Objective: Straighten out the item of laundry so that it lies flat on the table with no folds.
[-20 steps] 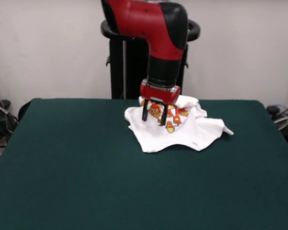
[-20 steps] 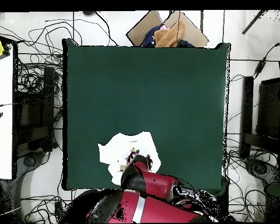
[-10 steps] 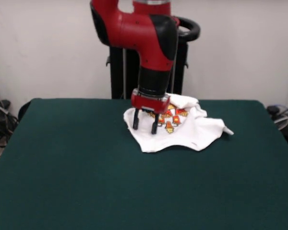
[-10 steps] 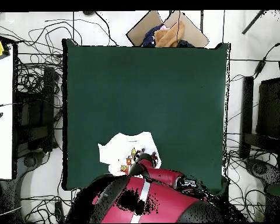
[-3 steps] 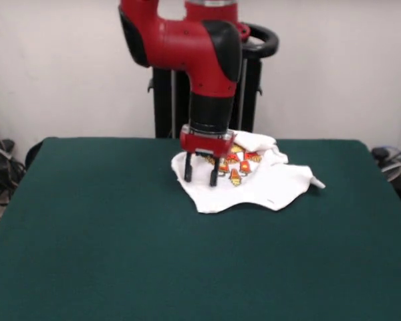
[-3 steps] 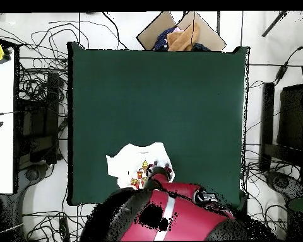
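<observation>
The item of laundry (image 5: 260, 184), a small white T-shirt with red and yellow prints, lies crumpled near the far edge of the green table (image 5: 120, 254). Its folds bunch up toward the back, and one corner sticks out to the right. My gripper (image 5: 200, 177) hangs open over the shirt's left part, fingers pointing down with nothing between them. In the overhead view the shirt (image 6: 125, 162) lies near the table's bottom edge (image 6: 154, 94), partly under the red arm, and the gripper (image 6: 160, 167) shows just at the shirt's right side.
A cardboard box (image 6: 179, 34) with cloths sits beyond the table's top edge in the overhead view. Cables lie on the floor around the table. A white desk (image 6: 1, 120) stands at the left.
The arm has swung left in the front view, carrying the open gripper from the shirt's printed middle to its left part. The shirt looks the same.
</observation>
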Action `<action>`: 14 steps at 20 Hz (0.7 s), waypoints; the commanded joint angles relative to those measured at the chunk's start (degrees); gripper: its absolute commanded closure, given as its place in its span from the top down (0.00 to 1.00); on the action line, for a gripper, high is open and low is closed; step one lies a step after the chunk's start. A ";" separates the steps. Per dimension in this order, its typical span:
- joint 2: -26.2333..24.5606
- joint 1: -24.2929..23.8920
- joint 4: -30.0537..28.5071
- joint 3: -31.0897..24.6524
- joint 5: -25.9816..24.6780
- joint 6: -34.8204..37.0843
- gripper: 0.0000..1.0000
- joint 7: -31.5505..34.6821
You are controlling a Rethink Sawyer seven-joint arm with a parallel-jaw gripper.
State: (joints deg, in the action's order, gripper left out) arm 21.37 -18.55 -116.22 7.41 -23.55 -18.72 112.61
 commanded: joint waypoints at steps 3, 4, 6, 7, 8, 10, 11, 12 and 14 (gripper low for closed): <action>-1.12 -10.88 7.72 -5.53 -6.76 17.28 0.00 -3.66; 0.28 -13.90 7.98 -6.80 -8.56 18.70 0.00 -5.05; 1.29 -18.75 9.47 -9.13 -11.28 20.63 0.00 -6.87; 0.91 -20.59 10.70 -10.18 -12.20 21.15 0.00 -7.30; 0.34 -21.36 12.16 -10.69 -12.63 21.48 0.00 -7.32; -1.11 -21.91 14.91 -11.10 -13.34 20.85 0.00 -6.17; -1.60 -21.52 15.98 -10.67 -13.62 19.86 0.00 -5.10; -1.85 -21.30 17.15 -10.50 -14.08 19.26 0.00 -4.49; -2.86 -23.59 19.09 -13.15 -15.26 20.54 0.00 -5.20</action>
State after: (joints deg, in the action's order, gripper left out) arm 24.56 -38.54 -113.99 -0.15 -35.73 -6.73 112.61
